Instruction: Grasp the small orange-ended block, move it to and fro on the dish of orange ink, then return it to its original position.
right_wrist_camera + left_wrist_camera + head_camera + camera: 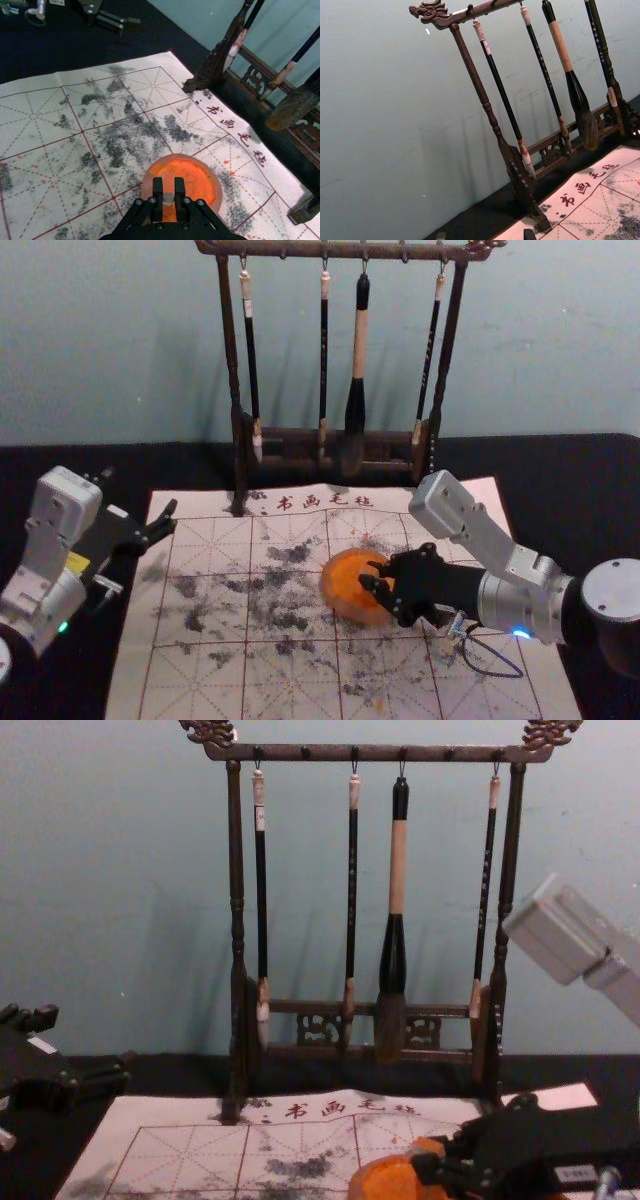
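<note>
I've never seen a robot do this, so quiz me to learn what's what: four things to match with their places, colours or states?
1. small block
2. left gripper
3. brush rack
4. thickest brush

A. dark, with carved ends
B. open, holding nothing
C. pinched in the right gripper, at the dish of orange ink
D. hanging, bristles down

Pairs: 1-C, 2-B, 3-A, 4-D
</note>
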You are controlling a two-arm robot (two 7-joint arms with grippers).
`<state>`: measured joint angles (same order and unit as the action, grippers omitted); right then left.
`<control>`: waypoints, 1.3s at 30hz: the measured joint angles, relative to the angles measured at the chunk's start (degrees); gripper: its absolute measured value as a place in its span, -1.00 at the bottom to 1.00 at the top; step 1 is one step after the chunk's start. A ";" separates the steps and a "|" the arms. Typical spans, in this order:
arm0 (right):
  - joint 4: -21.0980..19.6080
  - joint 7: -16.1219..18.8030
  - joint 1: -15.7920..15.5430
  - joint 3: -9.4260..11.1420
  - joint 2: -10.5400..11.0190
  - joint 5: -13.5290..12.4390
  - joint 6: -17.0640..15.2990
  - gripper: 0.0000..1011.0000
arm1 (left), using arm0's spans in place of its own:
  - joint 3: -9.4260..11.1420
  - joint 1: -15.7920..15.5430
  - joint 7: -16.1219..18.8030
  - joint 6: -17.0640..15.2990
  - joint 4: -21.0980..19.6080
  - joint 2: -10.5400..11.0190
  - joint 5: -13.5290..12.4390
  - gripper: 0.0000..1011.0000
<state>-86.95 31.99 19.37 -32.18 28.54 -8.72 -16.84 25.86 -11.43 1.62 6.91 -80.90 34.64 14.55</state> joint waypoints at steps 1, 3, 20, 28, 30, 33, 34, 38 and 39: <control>-0.15 0.06 -0.12 0.00 0.11 -0.04 -0.03 -0.83 | 0.00 0.00 0.00 0.00 0.00 0.00 0.00 0.98; -0.45 0.14 -0.37 -0.02 0.34 -0.10 -0.07 -0.83 | 0.00 0.00 0.00 0.00 0.00 0.00 0.00 0.98; -1.61 1.10 -0.89 -1.09 0.59 -0.68 -0.54 -0.83 | 0.00 0.00 0.00 0.00 0.00 0.00 0.00 0.98; -2.60 1.96 -0.91 -2.11 0.56 -1.30 -0.94 -0.83 | 0.00 0.00 0.00 0.00 0.00 0.00 0.00 0.98; -2.72 2.08 -0.88 -2.28 0.55 -1.43 -1.00 -0.83 | 0.00 0.00 0.00 0.00 0.00 0.00 0.00 0.98; -2.90 2.25 -0.83 -2.60 0.51 -1.66 -1.10 -0.83 | 0.00 0.00 0.00 0.00 0.00 0.00 0.00 0.98; -2.94 2.29 -0.82 -2.66 0.50 -1.72 -1.15 -0.83 | 0.00 0.00 0.00 0.00 0.00 0.00 0.00 0.98; -3.03 2.46 -0.59 -2.90 0.30 -2.32 -1.34 -0.83 | 0.00 0.00 0.00 0.00 0.00 0.00 0.00 0.98; -3.03 2.49 -0.49 -2.94 0.23 -2.43 -1.36 -0.83 | 0.00 0.00 0.00 0.00 0.00 0.00 0.00 0.98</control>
<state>-89.98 34.48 18.88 -35.12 28.77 -11.14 -18.20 25.86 -11.43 1.62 6.91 -80.90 34.65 14.55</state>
